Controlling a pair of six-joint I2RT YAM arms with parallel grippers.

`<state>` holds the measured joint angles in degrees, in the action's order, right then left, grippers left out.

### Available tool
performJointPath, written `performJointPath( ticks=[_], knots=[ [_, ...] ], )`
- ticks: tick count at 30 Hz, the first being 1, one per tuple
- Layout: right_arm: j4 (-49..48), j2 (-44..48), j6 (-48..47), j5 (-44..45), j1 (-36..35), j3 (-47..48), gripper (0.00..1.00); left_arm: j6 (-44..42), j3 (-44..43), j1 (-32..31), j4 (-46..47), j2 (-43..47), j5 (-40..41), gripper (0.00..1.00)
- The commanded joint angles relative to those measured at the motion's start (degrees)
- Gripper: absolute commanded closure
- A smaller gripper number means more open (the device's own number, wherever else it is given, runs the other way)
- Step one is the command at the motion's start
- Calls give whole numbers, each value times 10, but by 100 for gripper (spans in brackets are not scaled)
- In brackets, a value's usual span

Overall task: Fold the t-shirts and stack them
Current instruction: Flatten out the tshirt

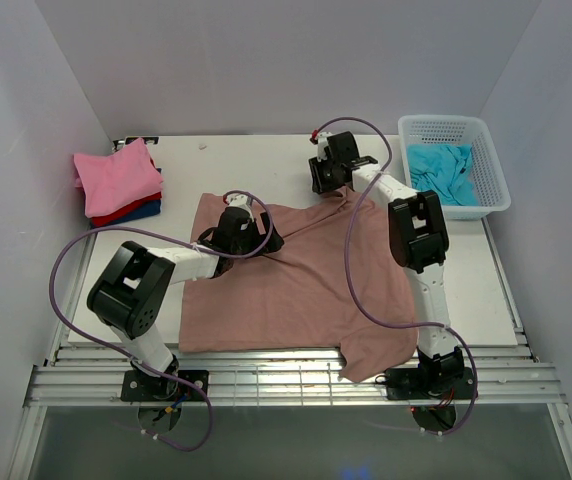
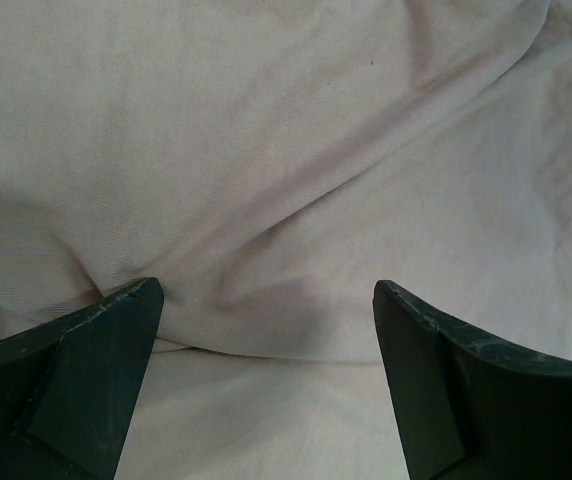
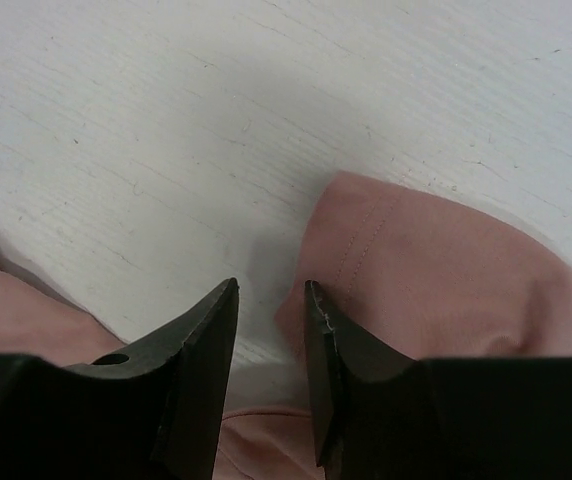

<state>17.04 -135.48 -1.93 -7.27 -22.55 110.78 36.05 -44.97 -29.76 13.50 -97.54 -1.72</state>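
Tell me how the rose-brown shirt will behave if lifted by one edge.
The shirt would probably hang limp: it already droops over the near edge of the table. Pushed, it likely bunches rather than slides whole, since it already lies creased. It looks thin, so probably light.

The large t-shirt (image 1: 286, 290) is a plain dusty rose-brown with no print. In the left wrist view it looks paler, a washed pinkish grey, and in the right wrist view its sleeve hem has stitching of the same rose colour. The counter (image 1: 256, 160) is white with faint grey scratches. In the stack at the far left, the pink shirt (image 1: 116, 175) is bright and plain, the red shirt (image 1: 106, 214) shows as a strip beneath it, and the dark blue shirt (image 1: 148, 211) lies lowest. The basket (image 1: 494, 175) is white lattice plastic, and the turquoise shirt (image 1: 444, 170) in it is plain. The left arm (image 1: 131, 290) and right arm (image 1: 418, 230) are black and white, with lilac cables (image 1: 52, 280). The left hand (image 2: 266, 300) and right hand (image 3: 271, 290) are dark, almost black.
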Motion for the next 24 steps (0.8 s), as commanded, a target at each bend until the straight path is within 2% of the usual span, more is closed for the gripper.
performJointPath(
  ticks=[1,7,11,16,21,22,24],
  knots=[
    [-11,27,-22,30,-5,2,61,2,17,0,-46,-1,-11,2],
    [6,12,-45,64,-11,7,61,2,18,0,-46,2,-10,2],
    [19,2,-75,132,-23,8,61,0,19,0,-46,4,-7,2],
    [26,-8,-83,140,-29,8,62,-2,18,0,-47,4,-6,2],
    [44,-27,-86,130,-31,28,73,-5,18,0,-50,10,1,2],
    [51,-34,-86,132,-32,30,79,-6,19,0,-51,12,2,2],
    [59,-40,-86,136,-33,37,84,-5,18,0,-51,16,5,2]
  ],
)
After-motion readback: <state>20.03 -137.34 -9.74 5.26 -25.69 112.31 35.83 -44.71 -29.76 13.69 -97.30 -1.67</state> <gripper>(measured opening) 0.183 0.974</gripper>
